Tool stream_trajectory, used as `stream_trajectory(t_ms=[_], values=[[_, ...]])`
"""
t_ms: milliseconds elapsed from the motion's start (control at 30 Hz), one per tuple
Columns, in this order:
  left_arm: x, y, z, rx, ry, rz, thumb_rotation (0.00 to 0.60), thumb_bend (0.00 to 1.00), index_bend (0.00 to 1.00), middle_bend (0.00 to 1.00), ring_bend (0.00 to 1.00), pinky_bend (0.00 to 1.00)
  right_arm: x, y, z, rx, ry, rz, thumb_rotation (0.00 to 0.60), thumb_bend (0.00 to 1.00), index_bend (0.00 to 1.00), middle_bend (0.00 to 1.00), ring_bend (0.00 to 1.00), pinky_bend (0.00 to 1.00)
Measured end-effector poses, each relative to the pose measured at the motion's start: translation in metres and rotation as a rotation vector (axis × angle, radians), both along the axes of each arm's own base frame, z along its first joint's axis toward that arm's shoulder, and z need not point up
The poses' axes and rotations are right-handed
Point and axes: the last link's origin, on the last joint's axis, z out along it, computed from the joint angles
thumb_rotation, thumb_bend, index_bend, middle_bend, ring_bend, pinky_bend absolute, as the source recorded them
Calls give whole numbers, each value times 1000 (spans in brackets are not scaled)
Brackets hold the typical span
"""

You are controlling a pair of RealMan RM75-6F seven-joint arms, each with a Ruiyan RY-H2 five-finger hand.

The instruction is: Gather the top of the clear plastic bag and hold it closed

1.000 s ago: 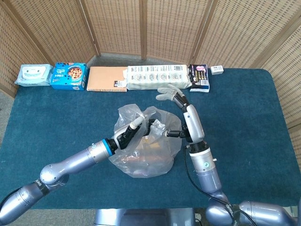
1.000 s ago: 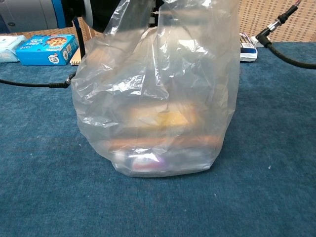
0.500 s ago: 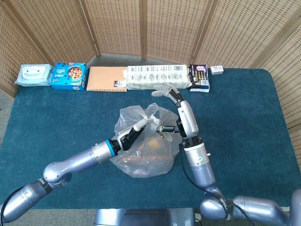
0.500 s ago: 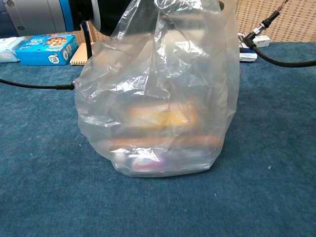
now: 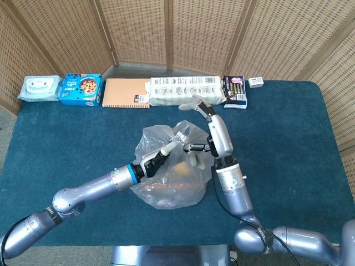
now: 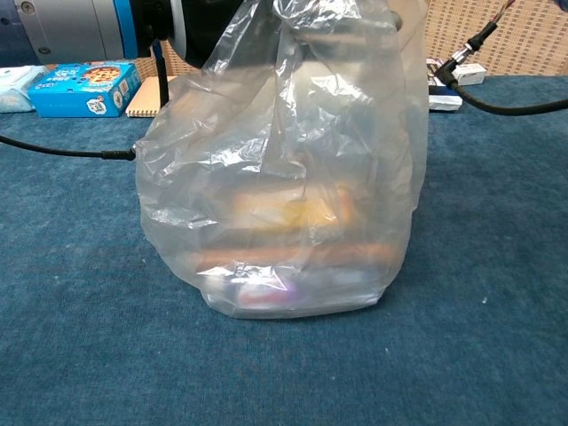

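The clear plastic bag (image 5: 166, 185) stands mid-table with boxed goods dimly visible inside; in the chest view the bag (image 6: 284, 177) fills the frame, its top drawn upward out of sight. My left hand (image 5: 166, 151) reaches in from the lower left and grips the crumpled top of the bag, with some fingers showing through the film. My right hand (image 5: 194, 103) hovers at the bag's right side, thumb over the bag's top, with fingers spread, holding nothing. Its forearm (image 5: 219, 133) stands to the right of the bag. Only my left forearm (image 6: 80, 27) shows in the chest view.
Along the far edge of the blue table (image 5: 288, 144) lie a wipes pack (image 5: 37, 87), a blue cookie box (image 5: 81, 90), an orange notebook (image 5: 126, 92), a long white pack (image 5: 186, 90), a dark packet (image 5: 234, 91) and a small white box (image 5: 255, 82). A black cable (image 6: 497, 98) trails right.
My right forearm and its hand have shifted slightly left. My left hand has pushed slightly right, bunching the bag's top more tightly.
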Motion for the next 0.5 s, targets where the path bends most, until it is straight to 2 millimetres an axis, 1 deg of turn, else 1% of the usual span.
stream_trajectory(t_ms=[167,300,500], values=[[-2,2,0,0,5,23,0,154,548,511,469,267,-3,-5,0,5,14,-13,600,137,304,238,111,89],[-2,3,1,-15,-12,49,0,154,559,533,504,298,-5,-7,0,10,22,-15,600,137,304,238,111,89],[-4,5,6,-43,-53,95,0,154,579,592,588,382,-9,-9,-5,33,60,-17,600,137,304,238,110,89]])
